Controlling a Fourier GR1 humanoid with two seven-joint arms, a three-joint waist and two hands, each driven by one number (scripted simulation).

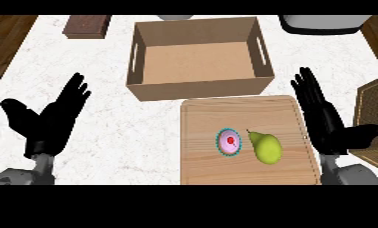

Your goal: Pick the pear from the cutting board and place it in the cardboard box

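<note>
While both hands rest apart from everything, the pear [266, 147] lies on the cutting board [207, 167], toward the board's 3 o'clock side, stem pointing to 11 o'clock. Just beside it at 9 o'clock sits a small cupcake [229, 143] with pink icing, close enough that little room shows between them. On the pear's 3 o'clock side a strip of bare wood runs to the board's right edge.

At that edge hangs the right hand [325, 119], fingers straight and spread, holding nothing, its fingertips pointing to 12 o'clock. Well across the white counter [111, 122] at 9 o'clock, the left hand [52, 119] is likewise open with straight fingers, thumb out to the side.

At 11 o'clock from the board stands the cardboard box [199, 84], open-topped, its near wall just short of the board's far edge. Beyond it, a brown block [87, 26] lies at 10 o'clock and a grey appliance [325, 23] at 2 o'clock.
</note>
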